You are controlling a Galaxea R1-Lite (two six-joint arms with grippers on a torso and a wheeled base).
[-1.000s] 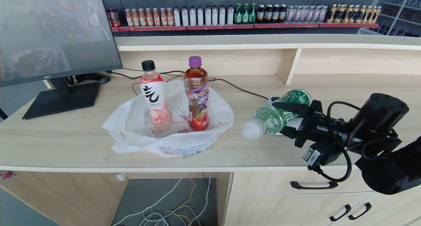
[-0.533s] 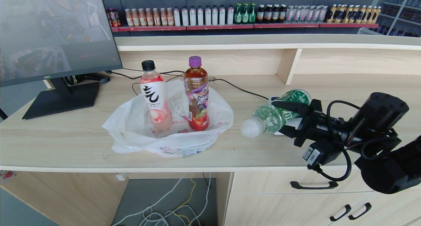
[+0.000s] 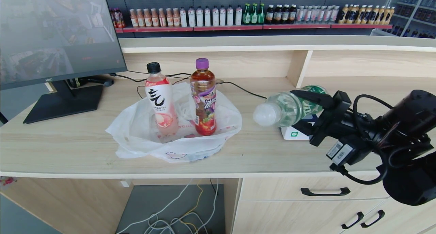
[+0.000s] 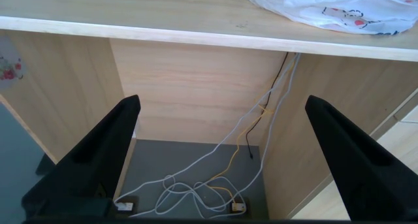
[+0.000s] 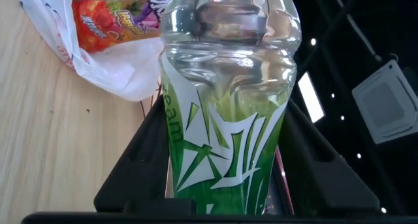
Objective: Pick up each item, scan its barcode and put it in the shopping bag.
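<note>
Over the counter point(image 3: 68, 142), the right gripper point(image 3: 300, 110) is clamping the bottle point(image 3: 284, 108) level, cap pointing left toward the bag point(image 3: 131, 126), while the left gripper point(image 4: 222, 106) is hanging wide open.

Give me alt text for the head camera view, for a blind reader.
The right hand holds a green-labelled bottle sideways above a wooden counter, beside a white shopping bag containing an upright pink bottle and a purple-capped bottle. A monitor stands at left.

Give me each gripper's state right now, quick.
Left gripper: open, holding nothing.
Right gripper: closed on the green-labelled bottle, held on its side above the counter.
</note>
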